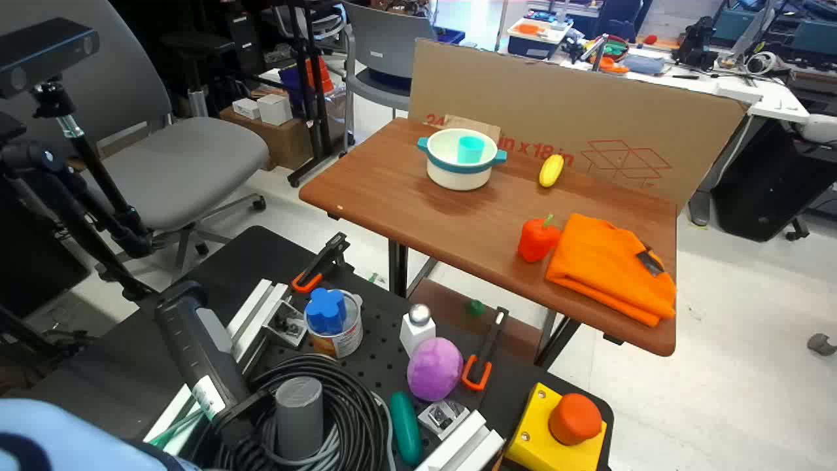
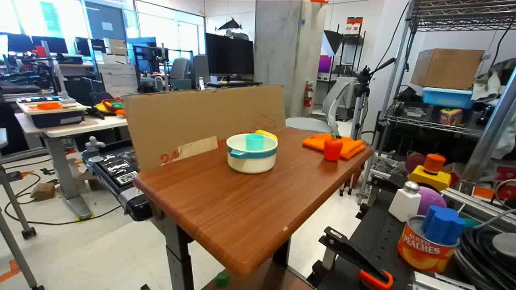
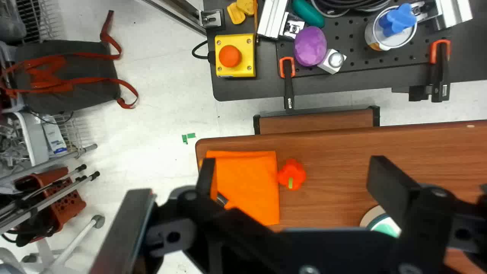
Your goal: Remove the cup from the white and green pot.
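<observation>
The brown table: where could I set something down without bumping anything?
The brown table looks roomiest between the white and green pot and the end farthest from the orange cloth. A second bare patch lies between the pot and the red pepper. The cloth's end is crowded, with the pepper close by; inside the pot sits the cup.

Wrist view | we are holding our black two-fingered gripper (image 3: 293,173) with blocky fingers (image 3: 393,186) standing wide apart | we are pointing it steeply downward | it is showing along the bottom
</observation>
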